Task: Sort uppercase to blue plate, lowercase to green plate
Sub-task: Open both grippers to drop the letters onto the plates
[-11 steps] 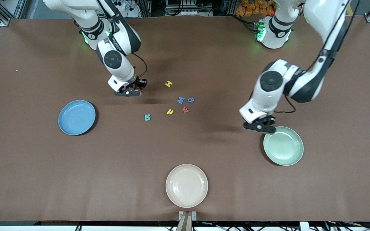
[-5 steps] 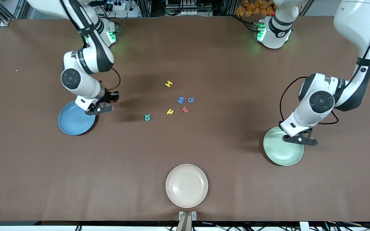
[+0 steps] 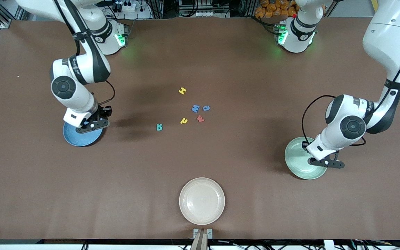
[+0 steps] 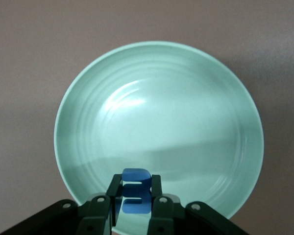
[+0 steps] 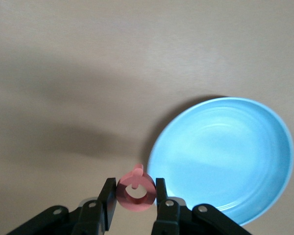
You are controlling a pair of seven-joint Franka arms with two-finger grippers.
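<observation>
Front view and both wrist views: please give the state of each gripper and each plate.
left gripper: shut on light-blue e, over green plate.
right gripper: shut on red Q, over blue plate rim.
green plate: empty.
blue plate: empty.
cream plate: empty.

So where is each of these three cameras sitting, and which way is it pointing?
Front view: high across the table, facing both arms; shows the round sky-blue plate, round mint-green plate and loose letters.
Left wrist view: on the left arm, looking down at the green plate; left gripper jaws pinch a blue letter.
Right wrist view: on the right arm, above the blue plate; right gripper jaws pinch a red Q.
Shared: each wrist view's plate shows in the front view.
</observation>
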